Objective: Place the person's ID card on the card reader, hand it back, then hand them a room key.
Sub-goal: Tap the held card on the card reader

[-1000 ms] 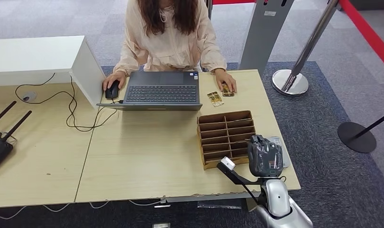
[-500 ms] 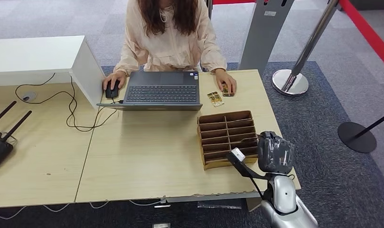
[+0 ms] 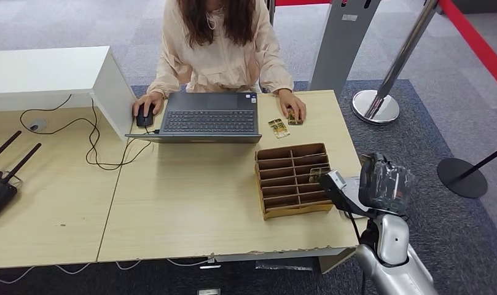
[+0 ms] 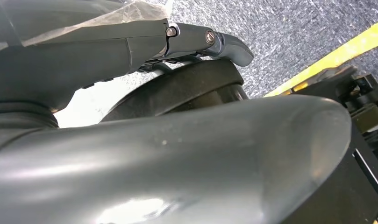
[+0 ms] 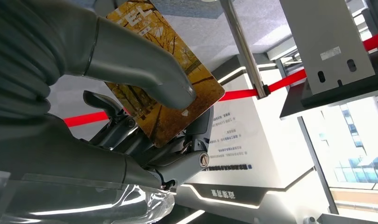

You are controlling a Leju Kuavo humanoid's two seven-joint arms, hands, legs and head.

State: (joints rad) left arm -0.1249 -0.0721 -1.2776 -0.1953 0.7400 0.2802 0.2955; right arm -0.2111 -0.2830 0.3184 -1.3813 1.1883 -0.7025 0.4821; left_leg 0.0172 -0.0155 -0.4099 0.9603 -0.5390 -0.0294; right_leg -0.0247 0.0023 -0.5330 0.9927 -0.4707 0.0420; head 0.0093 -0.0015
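Since a second ago we are swinging our right hand (image 3: 386, 184) rightward off the organiser (image 3: 293, 179); thumb and fingers are pinching the room key (image 5: 166, 91); the person's hand (image 3: 293, 109) is waiting far ahead-left across the table (image 3: 190, 203); left hand (image 4: 131, 42) unclear.

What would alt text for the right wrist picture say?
The robot's right hand pinches a yellow-orange card between its grey thumb and dark fingers. Behind it are a red barrier belt and a metal post.
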